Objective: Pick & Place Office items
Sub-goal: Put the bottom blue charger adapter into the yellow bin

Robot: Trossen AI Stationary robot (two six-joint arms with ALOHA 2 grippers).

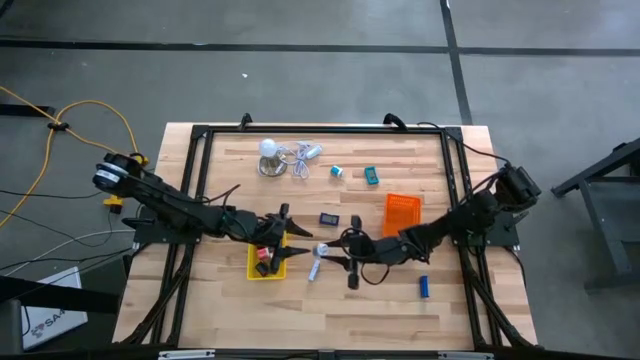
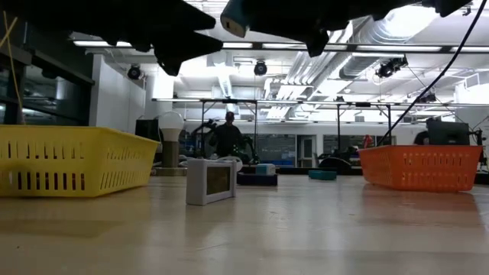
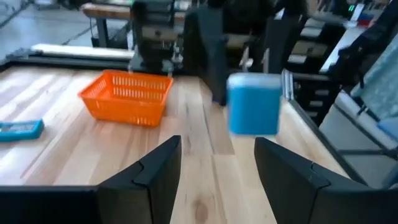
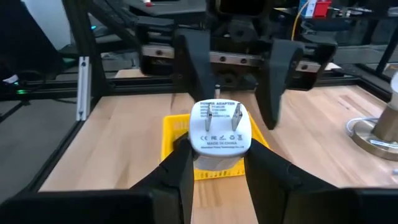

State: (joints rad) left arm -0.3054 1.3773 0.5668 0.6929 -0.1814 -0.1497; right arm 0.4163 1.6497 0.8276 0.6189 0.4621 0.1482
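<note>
White plug adapter [image 4: 220,127], prongs facing camera, in right gripper [image 4: 217,163].

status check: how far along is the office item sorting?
Done: a couple of small pieces sit in the yellow tray. In hand: right end effector is shut on a white plug adapter beside that tray; left end effector open, facing it. Left: blue block, teal piece, small roll, black device loose on the table.
</note>
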